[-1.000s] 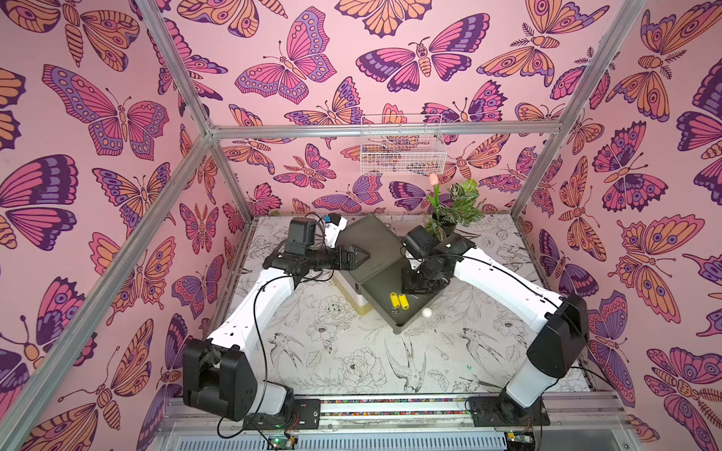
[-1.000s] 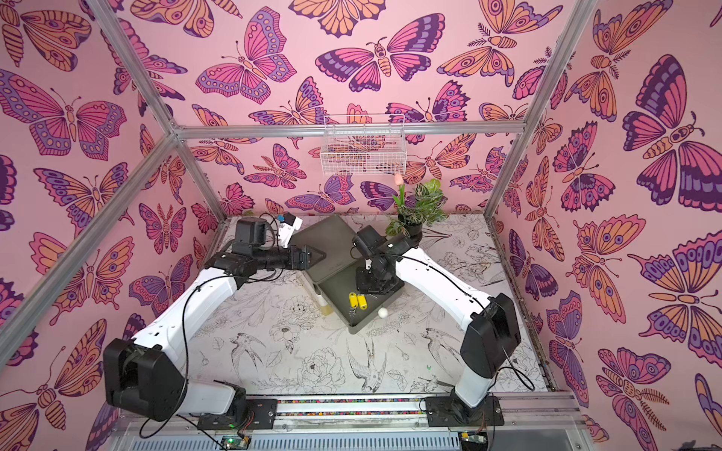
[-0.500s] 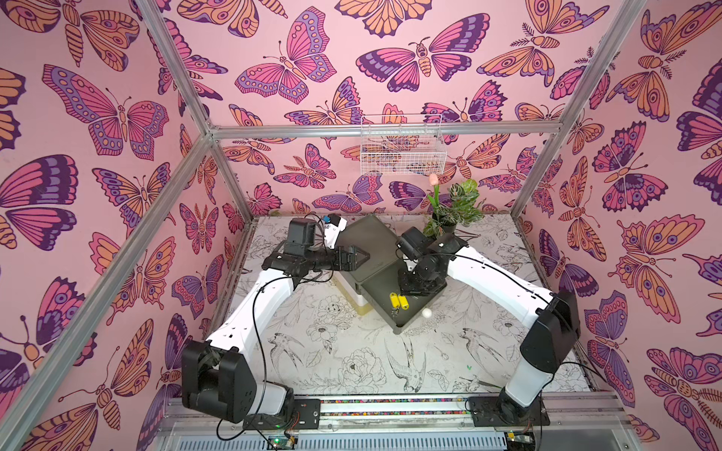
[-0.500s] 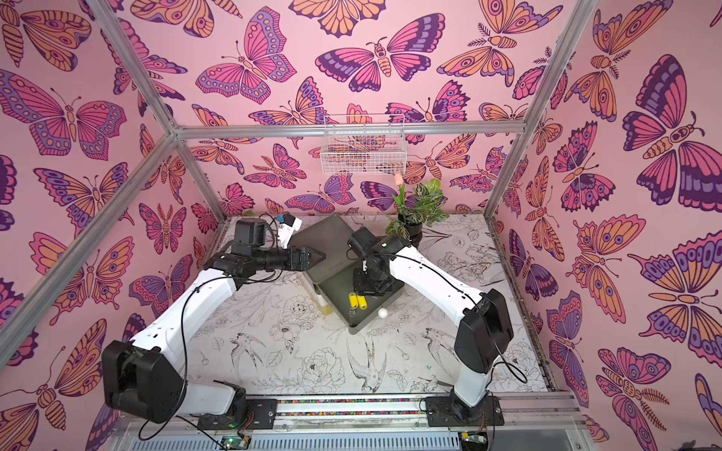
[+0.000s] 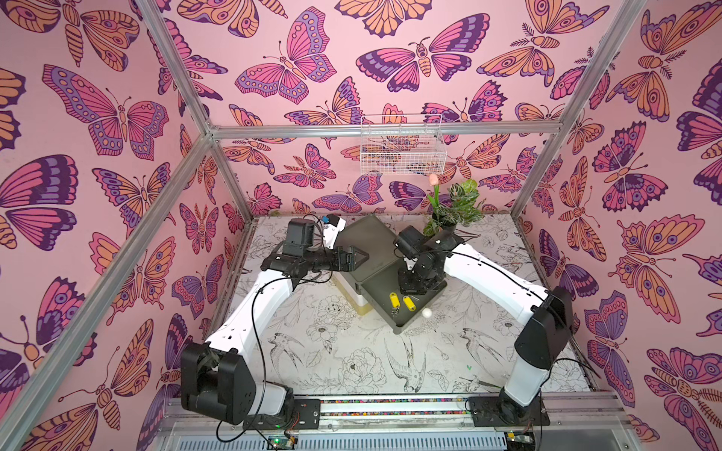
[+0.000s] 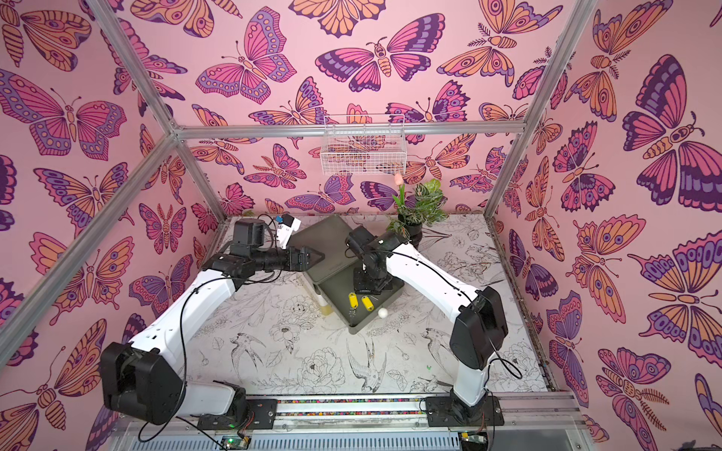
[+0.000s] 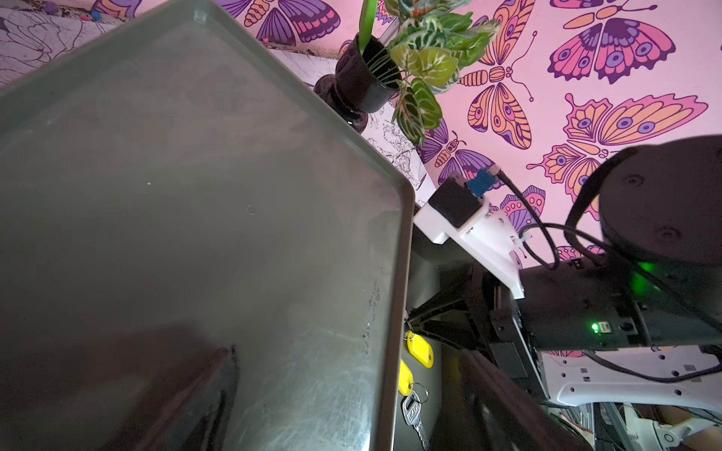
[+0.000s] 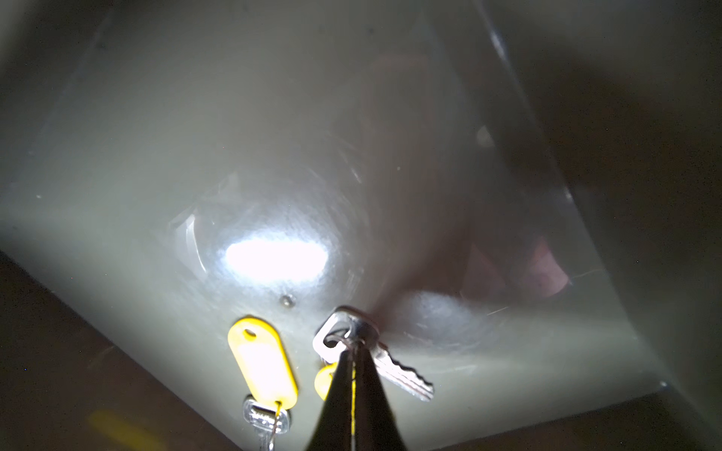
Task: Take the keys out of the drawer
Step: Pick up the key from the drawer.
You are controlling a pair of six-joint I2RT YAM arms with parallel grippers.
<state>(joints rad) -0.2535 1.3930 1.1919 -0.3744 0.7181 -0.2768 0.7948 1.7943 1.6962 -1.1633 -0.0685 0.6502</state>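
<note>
— Where are the keys?

— In the open drawer of the olive cabinet; two show, each with a yellow tag, lying side by side on the drawer floor toward its front; the white knob on the drawer's front is near them in both top views.

— And the right fingers?

— Down inside the drawer, pressed together; their tips sit right on the ring of the silver key, whose yellow tag is mostly hidden behind them; whether the ring is truly caught, I cannot tell; the other yellow tag lies just beside, clear of the tips, with its own key on a ring at one end.

— The left fingers?

— Spread wide, holding nothing; they hover over the cabinet's flat top, near its edge on the left arm's side, well apart from the keys.

— Anything else about?

— The cabinet stands on the counter, which is printed with birds and flowers; a potted plant stands at the back, behind the right arm.
</note>
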